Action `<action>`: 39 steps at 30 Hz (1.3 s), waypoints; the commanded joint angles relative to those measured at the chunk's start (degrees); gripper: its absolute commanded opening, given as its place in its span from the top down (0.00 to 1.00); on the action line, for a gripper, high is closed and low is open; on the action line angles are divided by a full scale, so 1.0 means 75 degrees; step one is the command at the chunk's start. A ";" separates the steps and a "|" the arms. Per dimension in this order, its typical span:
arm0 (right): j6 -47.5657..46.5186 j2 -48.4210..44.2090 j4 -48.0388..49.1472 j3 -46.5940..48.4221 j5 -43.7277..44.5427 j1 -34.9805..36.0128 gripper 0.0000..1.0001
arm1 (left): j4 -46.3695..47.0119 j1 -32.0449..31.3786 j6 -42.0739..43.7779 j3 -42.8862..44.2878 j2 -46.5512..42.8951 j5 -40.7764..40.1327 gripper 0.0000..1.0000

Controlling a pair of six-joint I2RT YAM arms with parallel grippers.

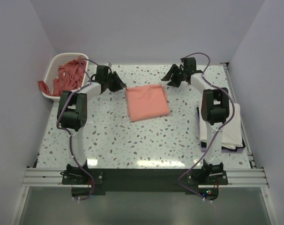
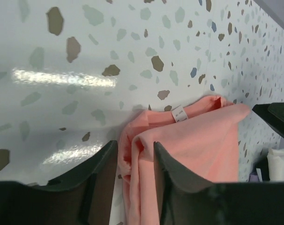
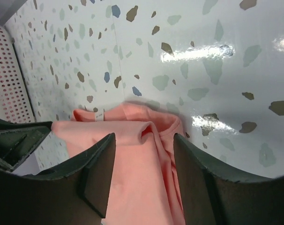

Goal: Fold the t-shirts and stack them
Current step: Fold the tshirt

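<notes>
I'm reading the overhead view with 12 o'clock at the far wall. At the 10 o'clock corner of the speckled tabletop (image 1: 132,140) stands a white lattice basket (image 1: 55,65). It holds a crumpled pile of salmon-pink t-shirts (image 1: 69,75), and one piece of pink cloth hangs over the rim on the 8 o'clock side.

Next along, the left claw (image 1: 118,84) sits low at the 10 o'clock corner of the folded salmon-pink t-shirt (image 1: 147,102). That shirt lies flat as a rough square, just off the middle of the tabletop toward 12 o'clock. On my left wrist camera the claw is spread, its two fingers (image 2: 100,173) standing apart. A bunched fold of the shirt's edge shows in the gap, and I can't tell whether either finger touches the cloth. A small white label (image 2: 178,113) shows at the shirt's neck edge.

The right claw (image 1: 172,78) is at the 1 o'clock corner of the same shirt. My right wrist camera shows it spread as well, wider than the left. The shirt's corner lies loose between the fingers, with nothing pinched.

Over at 3 to 4 o'clock, a white t-shirt (image 1: 233,126) lies folded by the tabletop's edge. It is well apart from the pink one and partly hidden under the right arm (image 1: 213,105).
</notes>
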 commanded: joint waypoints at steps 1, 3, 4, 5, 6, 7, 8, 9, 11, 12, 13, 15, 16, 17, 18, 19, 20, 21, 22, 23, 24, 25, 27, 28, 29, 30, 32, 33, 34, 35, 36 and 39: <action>-0.0360 -0.1229 -0.0055 -0.0010 0.0401 -0.0119 0.43 | 0.0056 0.0596 0.0062 0.0185 -0.0662 -0.0052 0.56; -0.0454 -0.1675 0.0108 -0.0677 0.0484 -0.0072 0.43 | -0.0015 0.0668 0.0084 0.0138 -0.0838 -0.0180 0.54; -0.0466 -0.1875 0.0399 -0.0958 0.0496 0.0021 0.43 | -0.0097 0.0622 0.0130 0.0137 -0.1047 -0.0286 0.53; -0.0513 -0.2260 0.0472 -0.1437 0.0473 0.0068 0.44 | -0.0260 0.0575 0.0119 0.0114 -0.1154 -0.0368 0.53; -0.0571 -0.2403 0.0519 -0.1650 0.0485 0.0138 0.44 | -0.0297 0.0516 0.0084 -0.0025 -0.1445 -0.0566 0.56; -0.0572 -0.2567 0.0659 -0.1850 0.0473 0.0290 0.45 | -0.0332 0.0342 0.0014 -0.0143 -0.1610 -0.0696 0.62; -0.0595 -0.2696 0.0765 -0.2281 0.0508 0.0361 0.46 | -0.0297 0.0224 -0.0033 -0.0295 -0.1786 -0.0836 0.64; -0.0619 -0.2906 0.0847 -0.2448 0.0543 0.0454 0.46 | -0.0250 0.0107 -0.0068 -0.0447 -0.2124 -0.1093 0.65; -0.0607 -0.3013 0.1034 -0.2799 0.0555 0.0712 0.49 | 0.0041 -0.0280 -0.0232 -0.0962 -0.2407 -0.1352 0.73; -0.0596 -0.3025 0.1082 -0.2882 0.0590 0.0783 0.50 | 0.0194 -0.0420 -0.0279 -0.1127 -0.2502 -0.1377 0.75; -0.0572 -0.2990 0.1117 -0.2929 0.0590 0.0923 0.51 | 0.0265 -0.0677 -0.0360 -0.1302 -0.2549 -0.1389 0.80; -0.0549 -0.2839 0.1141 -0.3012 0.0567 0.1029 0.52 | 0.0347 -0.0948 -0.0396 -0.1327 -0.2317 -0.1354 0.85; -0.0549 -0.2780 0.1176 -0.3047 0.0578 0.1122 0.53 | 0.0336 -0.1158 -0.0373 -0.1293 -0.2187 -0.1354 0.89; -0.0514 -0.2744 0.1222 -0.3163 0.0625 0.1158 0.53 | 0.0348 -0.1230 -0.0385 -0.1257 -0.2047 -0.1377 0.91; -0.0432 -0.2686 0.1292 -0.3245 0.0649 0.1170 0.54 | 0.0348 -0.1288 -0.0396 -0.1245 -0.1732 -0.1284 0.93; -0.0385 -0.2558 0.1386 -0.3327 0.0742 0.1182 0.55 | 0.0626 -0.1370 -0.0396 -0.1222 -0.1578 -0.1225 0.96; -0.0361 -0.2499 0.1398 -0.3444 0.0789 0.1182 0.56 | 0.0617 -0.1394 -0.0396 -0.1210 -0.1414 -0.1178 0.98; -0.0361 -0.2417 0.1399 -0.3503 0.0836 0.1182 0.56 | 0.0594 -0.1441 -0.0396 -0.1152 -0.1099 -0.1097 1.00; -0.0373 -0.2323 0.1387 -0.3574 0.0929 0.1170 0.57 | 0.0536 -0.1465 -0.0396 -0.1152 -0.0980 -0.1107 1.00; -0.0373 -0.2311 0.1398 -0.3806 0.0988 0.1170 0.57 | 0.0524 -0.1500 -0.0373 -0.1175 -0.0898 -0.1142 1.00; -0.0292 -0.2310 0.1445 -0.3971 0.1058 0.1170 0.57 | 0.0535 -0.1570 -0.0385 -0.1303 -0.0781 -0.1270 1.00; -0.0221 -0.2357 0.1538 -0.4158 0.1187 0.1182 0.57 | 0.0535 -0.1594 -0.0419 -0.1374 -0.0757 -0.1318 1.00; -0.0139 -0.2485 0.1667 -0.4791 0.1258 0.1251 0.57 | 0.0582 -0.1733 -0.0513 -0.1723 -0.0779 -0.1388 1.00; -0.0115 -0.2567 0.1796 -0.5025 0.1316 0.1275 0.57 | 0.0628 -0.1792 -0.0548 -0.1853 -0.0815 -0.1458 1.00; -0.0115 -0.2742 0.1809 -0.5457 0.1526 0.1322 0.57 | 0.0582 -0.1863 -0.0584 -0.1959 -0.0873 -0.1552 1.00; -0.0127 -0.2837 0.1843 -0.5670 0.1563 0.1380 0.57 | 0.0559 -0.2002 -0.0619 -0.2250 -0.1013 -0.1773 1.00; -0.0092 -0.3187 0.1972 -0.6359 0.1645 0.1439 0.58 | 0.0640 -0.2144 -0.0817 -0.2638 -0.1224 -0.1915 1.00; -0.0045 -0.3329 0.2042 -0.6607 0.1622 0.1474 0.58 | 0.0710 -0.2295 -0.0899 -0.3116 -0.1492 -0.2020 1.00; -0.0021 -0.3481 0.2194 -0.6865 0.1610 0.1475 0.58 | 0.0920 -0.2366 -0.1016 -0.3376 -0.1657 -0.2033 1.00; 0.0014 -0.3888 0.2253 -0.7424 0.1587 0.1486 0.58 | 0.0991 -0.2437 -0.1064 -0.3622 -0.1810 -0.2138 1.00; 0.0037 -0.4101 0.2440 -0.7720 0.1563 0.1533 0.58 | 0.1015 -0.2600 -0.1146 -0.4100 -0.2148 -0.2185 1.00; 0.0107 -0.5152 0.2652 -0.8833 0.1551 0.1731 0.58 | 0.1226 -0.2998 -0.1299 -0.5131 -0.2967 -0.2325 1.00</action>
